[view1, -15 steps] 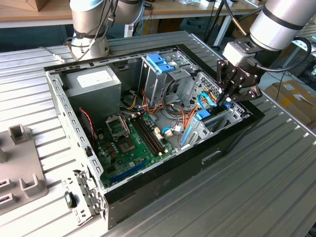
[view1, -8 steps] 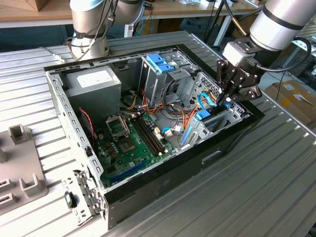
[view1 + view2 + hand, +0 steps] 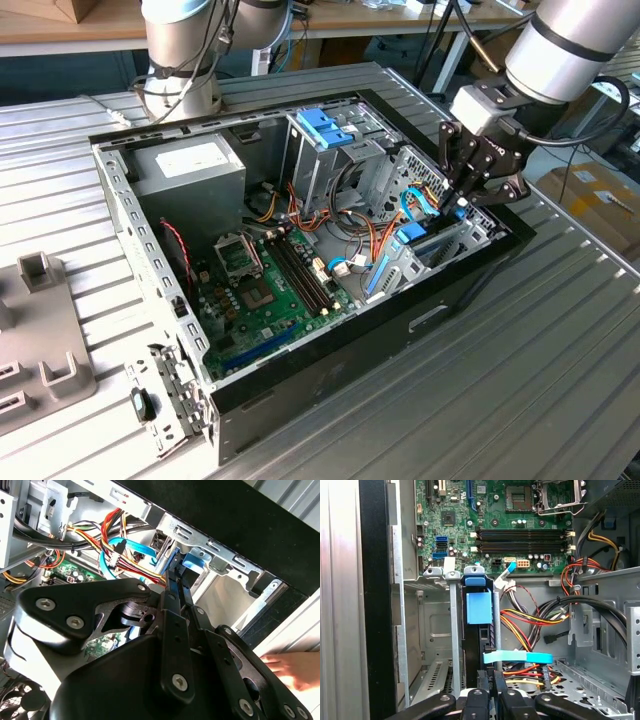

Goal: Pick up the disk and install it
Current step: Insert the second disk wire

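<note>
Arm: reaches in from the exterior view's right, wrist tipped down over the far corner of the open case (image 3: 300, 400).
Gripper (image 3: 458, 205): fingers drawn together, clamped on the end of the disk (image 3: 479, 630).
Disk: stands on edge in a slot of the drive bay (image 3: 432, 630), its blue tab facing up, just beside the case's side wall; in the exterior view its blue end (image 3: 412, 235) shows under the fingers.
Cables: a flat blue cable (image 3: 517, 657) crosses just beside the disk; red, yellow and orange wires bunch near it.
Board: motherboard (image 3: 265, 285) lies flat on the case floor, right next to the bay.
Surface: ribbed metal table (image 3: 520, 380).
Room: a hand (image 3: 292, 667) rests on the table's edge outside the case.
</note>
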Robot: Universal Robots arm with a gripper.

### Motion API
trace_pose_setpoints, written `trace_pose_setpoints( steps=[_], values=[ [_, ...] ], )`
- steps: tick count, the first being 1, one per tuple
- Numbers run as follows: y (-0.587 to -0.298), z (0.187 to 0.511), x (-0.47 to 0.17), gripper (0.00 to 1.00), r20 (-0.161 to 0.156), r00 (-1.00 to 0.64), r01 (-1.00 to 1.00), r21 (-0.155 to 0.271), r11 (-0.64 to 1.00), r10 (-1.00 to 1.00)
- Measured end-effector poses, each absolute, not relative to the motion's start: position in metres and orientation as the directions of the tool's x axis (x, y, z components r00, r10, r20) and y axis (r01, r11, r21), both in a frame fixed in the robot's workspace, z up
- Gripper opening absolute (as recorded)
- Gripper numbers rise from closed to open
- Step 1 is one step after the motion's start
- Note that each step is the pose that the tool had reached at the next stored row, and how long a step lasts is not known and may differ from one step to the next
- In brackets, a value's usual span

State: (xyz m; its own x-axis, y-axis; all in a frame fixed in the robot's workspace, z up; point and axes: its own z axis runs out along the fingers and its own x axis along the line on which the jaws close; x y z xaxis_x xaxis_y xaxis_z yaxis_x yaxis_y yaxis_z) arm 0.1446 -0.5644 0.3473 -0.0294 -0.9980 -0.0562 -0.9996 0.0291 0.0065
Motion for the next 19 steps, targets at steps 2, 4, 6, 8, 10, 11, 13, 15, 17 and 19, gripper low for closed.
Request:
trace_pose_setpoints(
  steps=[2,4,6,8,10,11,13,15,17,19],
  values=[
    [-0.5644,0.3482,0.1446,0.16,-0.057,-0.029,-1.000,0.007,0.029,-0.998],
    [-0.5644,0.3494,0.1446,0.16,-0.056,-0.029,-1.000,0.006,0.029,-0.998],
    [-0.5645,0.3497,0.1446,0.16,-0.056,-0.029,-1.000,0.006,0.029,-0.998],
    [-0.5649,0.3489,0.1443,0.16,-0.056,-0.029,-1.000,-0.002,0.029,-0.998],
    [-0.5650,0.3488,0.1441,0.16,-0.057,-0.029,-1.000,-0.004,0.029,-0.998],
    [-0.5650,0.3487,0.1440,0.16,-0.057,-0.029,-1.000,-0.004,0.029,-0.998],
    [-0.5650,0.3487,0.1426,0.16,-0.057,-0.029,-1.000,-0.004,0.029,-0.998],
    [-0.5649,0.3483,0.1419,0.16,-0.057,-0.029,-1.000,-0.004,0.029,-0.998],
    [-0.5649,0.3479,0.1414,0.16,-0.057,-0.029,-1.000,-0.004,0.029,-0.998],
    [-0.5650,0.3475,0.1411,0.16,-0.057,-0.029,-1.000,-0.004,0.029,-0.998]
  ],
)
